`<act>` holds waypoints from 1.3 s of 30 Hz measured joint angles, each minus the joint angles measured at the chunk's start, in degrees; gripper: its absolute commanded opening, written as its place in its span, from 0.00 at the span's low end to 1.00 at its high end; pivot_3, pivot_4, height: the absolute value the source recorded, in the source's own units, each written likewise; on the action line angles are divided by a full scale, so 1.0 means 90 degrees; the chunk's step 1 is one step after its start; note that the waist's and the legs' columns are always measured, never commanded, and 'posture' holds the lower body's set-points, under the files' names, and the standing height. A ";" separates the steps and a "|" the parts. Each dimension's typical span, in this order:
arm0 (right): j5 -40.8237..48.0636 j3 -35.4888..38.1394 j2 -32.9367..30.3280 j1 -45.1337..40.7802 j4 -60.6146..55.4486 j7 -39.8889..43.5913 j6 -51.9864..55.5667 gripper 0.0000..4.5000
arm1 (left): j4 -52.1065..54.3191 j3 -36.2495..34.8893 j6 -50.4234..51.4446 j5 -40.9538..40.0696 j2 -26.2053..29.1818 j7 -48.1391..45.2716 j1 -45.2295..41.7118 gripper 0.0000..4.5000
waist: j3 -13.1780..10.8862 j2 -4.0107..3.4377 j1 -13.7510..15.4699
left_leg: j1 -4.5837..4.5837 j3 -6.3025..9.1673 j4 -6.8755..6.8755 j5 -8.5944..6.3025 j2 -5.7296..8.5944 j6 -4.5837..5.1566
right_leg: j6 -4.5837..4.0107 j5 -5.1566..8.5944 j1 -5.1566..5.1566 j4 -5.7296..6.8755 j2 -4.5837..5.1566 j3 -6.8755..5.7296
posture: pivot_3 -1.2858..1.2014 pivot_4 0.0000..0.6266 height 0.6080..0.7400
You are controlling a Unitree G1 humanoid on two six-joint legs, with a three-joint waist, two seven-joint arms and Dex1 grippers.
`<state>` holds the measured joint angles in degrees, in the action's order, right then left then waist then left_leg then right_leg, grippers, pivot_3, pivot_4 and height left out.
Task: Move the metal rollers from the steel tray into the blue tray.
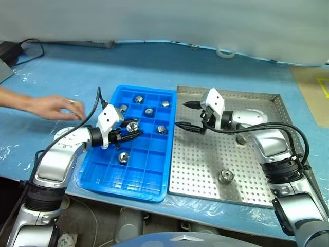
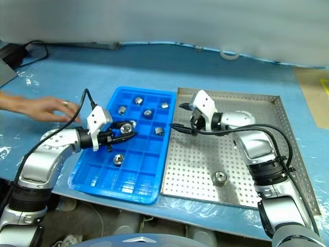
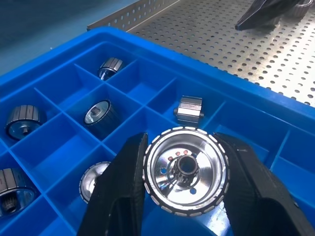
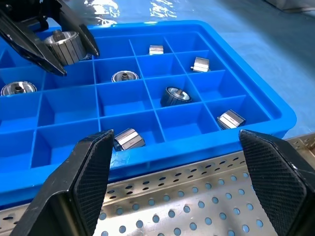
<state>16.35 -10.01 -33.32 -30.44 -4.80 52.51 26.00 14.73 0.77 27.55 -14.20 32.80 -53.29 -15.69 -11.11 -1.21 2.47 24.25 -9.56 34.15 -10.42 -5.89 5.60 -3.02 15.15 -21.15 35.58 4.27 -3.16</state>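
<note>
The left gripper [image 1: 132,130] has its two black fingers [image 3: 120,196] clamped on one metal roller [image 3: 186,170], pinched by its ribbed rim, with the hub facing the wrist camera. It hangs over the middle cells of the blue tray [image 1: 145,177]. The right gripper [image 1: 187,115] is spread wide with nothing between its fingers, poised over the steel tray [image 1: 205,170] at that tray's 10 o'clock corner, just beside the blue tray's long edge.

More metal rollers [image 1: 149,111] lie in separate cells of the blue tray, mostly toward 12 o'clock of the held one; another [image 1: 123,157] sits in a cell at its 6 o'clock. One roller [image 1: 225,176] rests on the perforated sheet at about 5 o'clock from the right gripper, well apart from it.

A person's hand [image 1: 54,107] is in the air above the blue table cover [image 1: 154,67] at 9 o'clock from the blue tray
</note>
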 measured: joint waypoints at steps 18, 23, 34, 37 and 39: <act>-0.0122 0.0037 -0.0006 0.0385 -0.0115 -0.0223 0.0000 0.95 | -0.0753 0.0619 -0.0345 0.0182 -0.0155 0.0164 -0.0163 0.72 | 0.0000 0.0000 -0.0028 | -0.0009 0.0000 -0.0013 0.0009 -0.0001 -0.0012 | 0.0000 0.0000 -0.0001 0.0005 -0.0001 0.0002 | 0.48 0.24 1.00; -0.0130 0.0041 -0.0008 0.0417 -0.0171 -0.0294 0.0003 0.95 | -0.0641 0.0725 -0.0223 0.0181 -0.0165 0.0228 -0.0314 0.79 | 0.0000 0.0000 -0.0047 | -0.0011 0.0000 -0.0013 0.0010 -0.0001 -0.0013 | 0.0000 0.0000 -0.0002 0.0006 -0.0001 0.0002 | 0.48 0.24 1.00; -0.0055 0.0371 -0.0031 0.0392 -0.0210 -0.0405 0.0055 0.95 | -0.0681 0.0754 -0.0154 -0.0145 -0.0462 0.0173 -0.0994 0.79 | 0.0000 0.0000 -0.0055 | -0.0012 -0.0003 -0.0011 0.0014 -0.0001 -0.0008 | 0.0000 0.0000 0.0000 0.0008 -0.0001 0.0003 | 0.46 0.24 1.00; -0.0051 0.0592 -0.0209 0.0370 -0.0212 -0.0397 0.0058 0.95 | -0.1179 0.0893 -0.0326 -0.0052 -0.0680 0.0183 -0.1318 0.79 | 0.0000 0.0000 -0.0045 | -0.0014 -0.0003 -0.0012 0.0016 -0.0001 -0.0007 | 0.0000 0.0000 0.0001 0.0008 -0.0001 0.0003 | 0.45 0.24 1.00; -0.0053 0.0609 -0.0239 0.0408 -0.0226 -0.0399 0.0061 0.95 | -0.1480 0.0978 -0.0475 0.0033 -0.0813 0.0178 -0.1516 0.79 | 0.0000 0.0001 -0.0080 | -0.0011 -0.0004 -0.0012 0.0018 -0.0001 0.0000 | 0.0000 0.0000 0.0000 0.0006 -0.0001 0.0003 | 0.45 0.24 1.00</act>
<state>15.88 -4.53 -35.46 -26.77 -6.84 48.91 26.54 1.41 9.57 23.27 -13.89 25.48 -51.69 -29.33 -11.11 -1.20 1.75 24.15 -9.59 34.05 -10.26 -5.90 5.60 -3.02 15.15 -21.15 35.63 4.26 -3.13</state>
